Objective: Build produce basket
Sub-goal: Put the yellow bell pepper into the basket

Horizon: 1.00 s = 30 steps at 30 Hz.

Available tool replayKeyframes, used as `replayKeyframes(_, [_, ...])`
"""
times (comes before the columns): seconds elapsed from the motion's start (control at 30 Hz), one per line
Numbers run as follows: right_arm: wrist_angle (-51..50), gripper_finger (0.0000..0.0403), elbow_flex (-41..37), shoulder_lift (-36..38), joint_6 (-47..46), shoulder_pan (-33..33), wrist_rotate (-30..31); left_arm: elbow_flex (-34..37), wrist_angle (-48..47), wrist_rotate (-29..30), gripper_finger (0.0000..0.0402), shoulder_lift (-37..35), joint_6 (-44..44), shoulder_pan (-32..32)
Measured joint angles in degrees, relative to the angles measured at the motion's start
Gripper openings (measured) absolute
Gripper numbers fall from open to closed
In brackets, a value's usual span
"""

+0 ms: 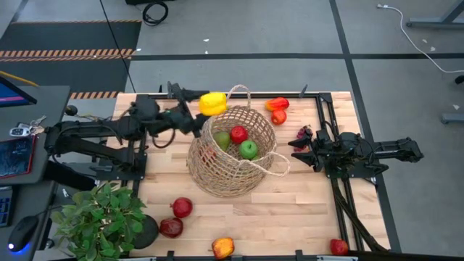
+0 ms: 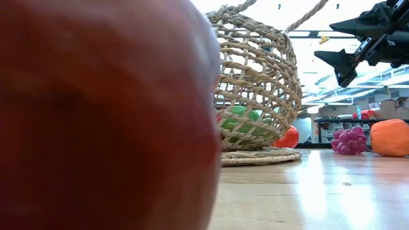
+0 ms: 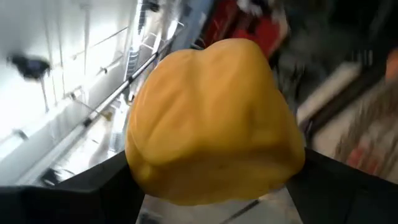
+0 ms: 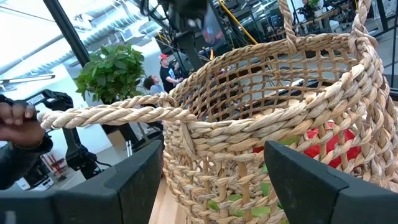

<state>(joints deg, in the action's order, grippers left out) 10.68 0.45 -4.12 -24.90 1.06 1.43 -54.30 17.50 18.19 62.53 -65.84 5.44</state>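
We see a light wooden table (image 1: 290, 210) on a grey floor (image 1: 239, 29) crossed by dark lines, with hazard-striped tape (image 1: 69, 53) at one side. A leafy potted plant (image 1: 98, 221) stands at the table's corner. A desk with a monitor (image 1: 14, 94) sits beside it. Bright ceiling lights light the room.

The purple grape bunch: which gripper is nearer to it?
Right. The right gripper is just in front of the purple grape bunch, while the left gripper, holding a yellow pepper, is across the basket.
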Motion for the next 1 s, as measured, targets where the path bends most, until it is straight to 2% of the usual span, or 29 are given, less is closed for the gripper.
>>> replayKeyframes(0.1, [0.08, 0.0284, 0.00, 0.02, 0.00, -0.01, 0.00, 0.00, 3.77, 4.02, 0.0330, 3.31, -10.51, -1.91])
replayKeyframes(0.23, [0.13, 0.0284, 0.00, 0.02, 0.00, -0.02, 0.00, 0.00, 13.44, 10.71, 0.0330, 8.59, -21.35, -3.69])
replayKeyframes(0.33, [0.06, 0.0284, 0.00, 0.00, 0.00, -0.02, 0.00, -1.41, 17.73, 12.68, 0.0330, 12.46, -26.95, -4.98])
replayKeyframes(0.47, [0.07, 0.0284, 0.00, 0.02, 0.00, -0.01, 0.00, -6.05, 17.72, 13.62, 0.0330, 18.62, -32.18, -6.28])
replayKeyframes(0.73, [0.09, 0.0284, 0.00, 0.01, 0.00, -0.02, 0.00, -17.08, 14.08, 15.90, 0.0330, 28.61, -32.98, -7.46])
replayKeyframes(0.87, [0.09, 0.0284, 0.00, 0.02, 0.00, 0.00, 0.00, -18.32, 6.12, 16.52, 0.0330, 30.30, -30.96, -7.25])
replayKeyframes(1.0, [0.07, 0.0284, 0.00, 0.02, 0.00, 0.00, 0.00, -18.29, -7.04, 16.38, 0.0330, 31.00, -23.50, -6.81])
